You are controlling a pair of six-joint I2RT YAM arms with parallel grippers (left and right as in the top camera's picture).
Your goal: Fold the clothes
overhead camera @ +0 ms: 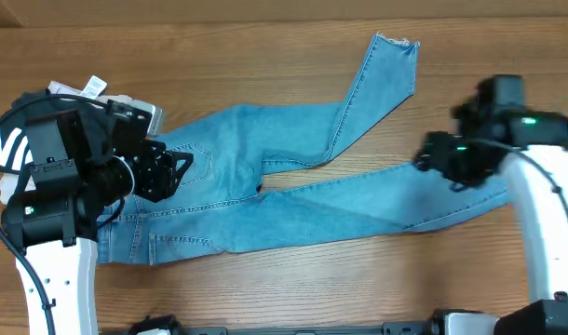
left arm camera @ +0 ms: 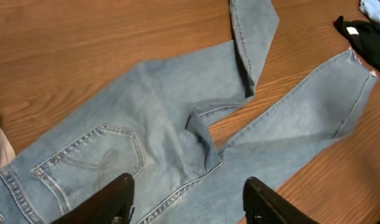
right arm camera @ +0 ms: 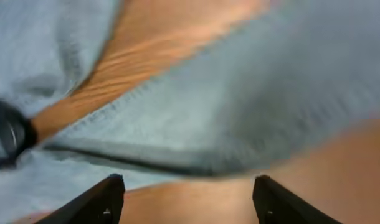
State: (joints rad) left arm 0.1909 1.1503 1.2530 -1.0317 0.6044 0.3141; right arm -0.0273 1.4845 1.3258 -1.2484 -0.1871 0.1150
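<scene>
Light-blue denim jeans (overhead camera: 237,140) lie flat on the wood-grain table (overhead camera: 219,56), one leg bent, hems frayed. Left gripper (left arm camera: 189,183) and right gripper (right arm camera: 189,180) jaws released, empty.

Jeans (overhead camera: 228,140): light-blue denim cloth, matt, woven, with raised seam stitching and frayed hems. Table (overhead camera: 219,56): wood, smooth, slight sheen, visible grain. My left gripper (left arm camera: 190,200): black, matt, probably plastic. My right gripper (right arm camera: 189,199): same dark matt look, view blurred. Black garment (left arm camera: 361,36): soft matt cloth.
</scene>
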